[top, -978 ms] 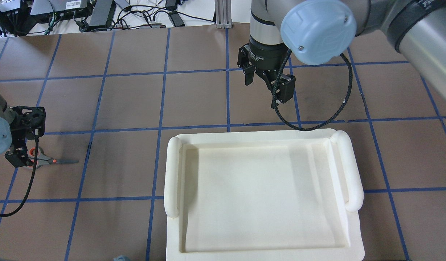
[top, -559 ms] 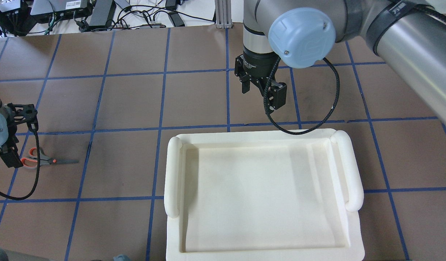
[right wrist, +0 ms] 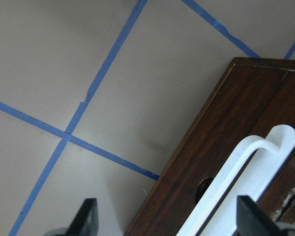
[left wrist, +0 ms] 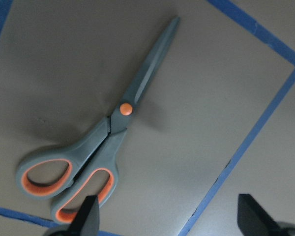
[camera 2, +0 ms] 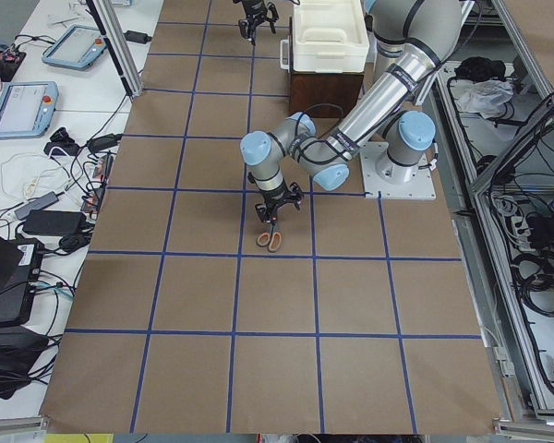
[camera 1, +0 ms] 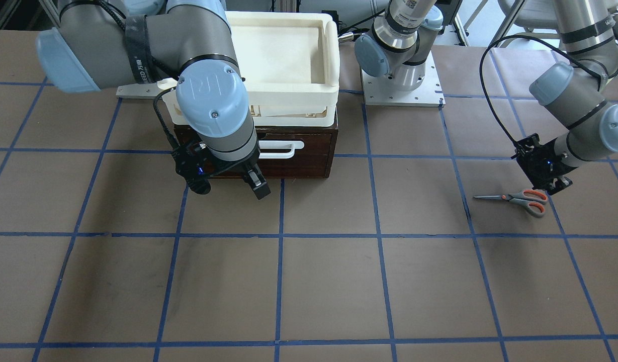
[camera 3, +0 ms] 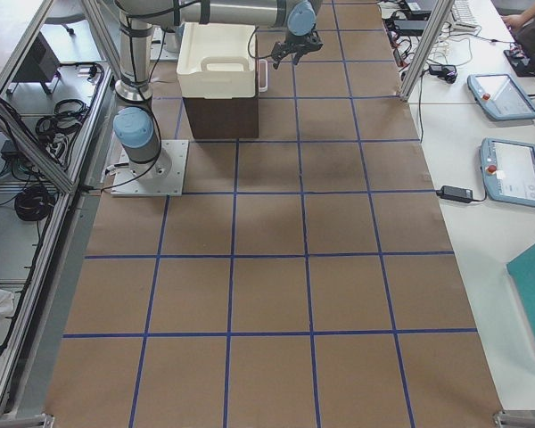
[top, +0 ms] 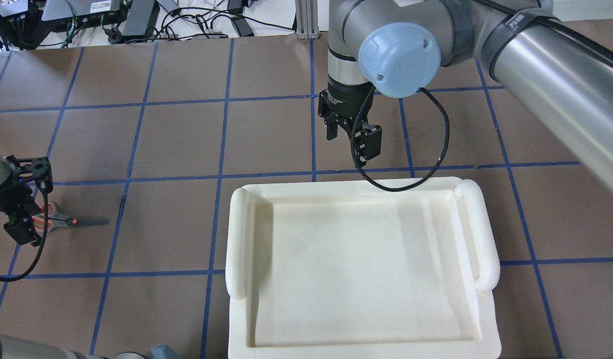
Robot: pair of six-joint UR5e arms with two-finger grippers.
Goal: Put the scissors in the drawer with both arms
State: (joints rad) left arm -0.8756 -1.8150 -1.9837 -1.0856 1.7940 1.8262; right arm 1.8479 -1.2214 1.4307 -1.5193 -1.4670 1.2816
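The scissors (camera 1: 520, 197) lie flat and closed on the brown table, also in the overhead view (top: 62, 220) and the left wrist view (left wrist: 105, 142). My left gripper (camera 1: 554, 185) is open and hangs just above their orange-lined handle loops, also in the overhead view (top: 27, 202); it is empty. The dark brown drawer (camera 1: 309, 151) is closed, and its white bar handle (camera 1: 281, 149) faces the table's middle. My right gripper (camera 1: 231, 190) is open and empty, just in front of the drawer's front, off the handle's end (right wrist: 246, 182).
A white plastic tray (top: 239, 239) sits on top of the drawer cabinet and hides it from above. The left arm's black cable (top: 17, 271) loops in the air near the scissors. Blue tape lines grid the table.
My right gripper has moved left and closer to the drawer front. My left gripper has shifted a little, staying over the scissors' handles. The scissors have not moved.
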